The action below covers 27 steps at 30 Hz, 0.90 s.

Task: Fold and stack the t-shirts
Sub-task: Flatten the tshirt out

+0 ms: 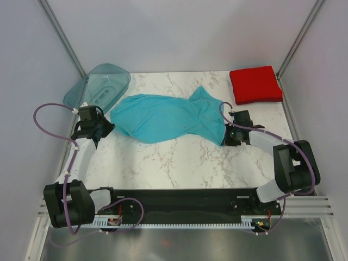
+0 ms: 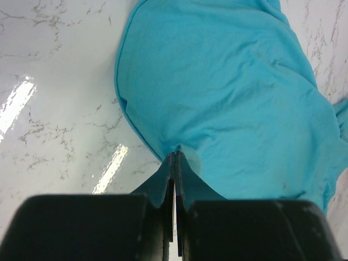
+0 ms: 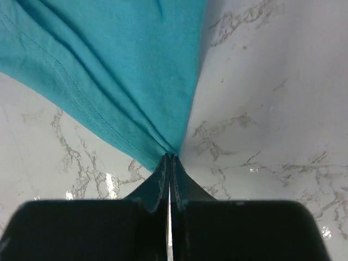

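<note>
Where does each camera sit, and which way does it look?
Top camera: high behind, looking down at the table, left arm, right arm, turquoise shirt, red shirt, tray.
Left wrist: on the left arm, looking along shut left fingers pinching the turquoise shirt.
Right wrist: on the right arm, shut right fingers pinching its other end.
Both wrist views share that shirt.

The turquoise t-shirt (image 1: 163, 117) is soft, matt knit cloth, creased, with a stitched hem. The red t-shirt (image 1: 255, 84) at two o'clock is matt cloth too. The table (image 1: 179, 163) is glossy, grey-veined marble-look, throwing back light. The tray (image 1: 100, 84) at ten o'clock is smooth translucent plastic. The left gripper (image 2: 175, 157) and right gripper (image 3: 169, 157) look like matt dark plastic.
</note>
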Available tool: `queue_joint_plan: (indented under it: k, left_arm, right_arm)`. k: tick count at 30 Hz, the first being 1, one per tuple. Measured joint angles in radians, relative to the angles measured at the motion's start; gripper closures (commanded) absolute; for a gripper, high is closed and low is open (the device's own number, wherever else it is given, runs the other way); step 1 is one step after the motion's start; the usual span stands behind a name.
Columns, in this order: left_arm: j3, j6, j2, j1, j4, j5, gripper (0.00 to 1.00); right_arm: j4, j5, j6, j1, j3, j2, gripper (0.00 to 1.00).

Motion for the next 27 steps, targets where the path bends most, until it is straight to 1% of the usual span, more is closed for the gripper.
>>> queue_joint_plan:
  k: [1, 4, 6, 7, 10, 12, 14, 18, 21, 25, 26, 27]
  left_arm:
    - [0.000, 0.000, 0.000, 0.000, 0.000, 0.000, 0.98]
    - [0.000, 0.000, 0.000, 0.000, 0.000, 0.000, 0.98]
    - [-0.001, 0.000, 0.000, 0.000, 0.000, 0.000, 0.98]
    - [-0.002, 0.000, 0.000, 0.000, 0.000, 0.000, 0.98]
    - [-0.005, 0.000, 0.000, 0.000, 0.000, 0.000, 0.98]
    - [-0.005, 0.000, 0.000, 0.000, 0.000, 0.000, 0.98]
    - [-0.005, 0.000, 0.000, 0.000, 0.000, 0.000, 0.98]
    - [-0.005, 0.000, 0.000, 0.000, 0.002, 0.000, 0.98]
    - [-0.005, 0.000, 0.000, 0.000, 0.002, 0.000, 0.98]
    - [-0.005, 0.000, 0.000, 0.000, 0.005, 0.000, 0.98]
    - [-0.005, 0.000, 0.000, 0.000, 0.005, 0.000, 0.98]
    - [-0.005, 0.000, 0.000, 0.000, 0.005, 0.000, 0.98]
  right_arm:
    - [0.006, 0.001, 0.003, 0.005, -0.002, 0.000, 0.96]
    - [0.020, 0.001, 0.007, 0.009, -0.003, 0.000, 0.79]
    - [0.018, 0.003, 0.007, 0.011, 0.000, 0.000, 0.73]
    - [0.014, 0.008, 0.006, 0.014, 0.004, 0.000, 0.69]
    - [0.004, 0.018, -0.009, 0.029, 0.032, -0.005, 0.60]
    - [0.007, 0.013, -0.038, 0.048, 0.074, 0.001, 0.57]
    - [0.023, -0.005, -0.072, 0.071, 0.126, 0.028, 0.56]
    - [0.071, -0.064, -0.130, 0.113, 0.236, 0.154, 0.55]
    - [0.080, -0.087, -0.167, 0.135, 0.285, 0.243, 0.55]
    - [0.078, -0.089, -0.223, 0.156, 0.319, 0.298, 0.55]
    - [0.077, -0.088, -0.234, 0.160, 0.323, 0.299, 0.56]
    - [0.078, -0.088, -0.250, 0.164, 0.329, 0.299, 0.62]
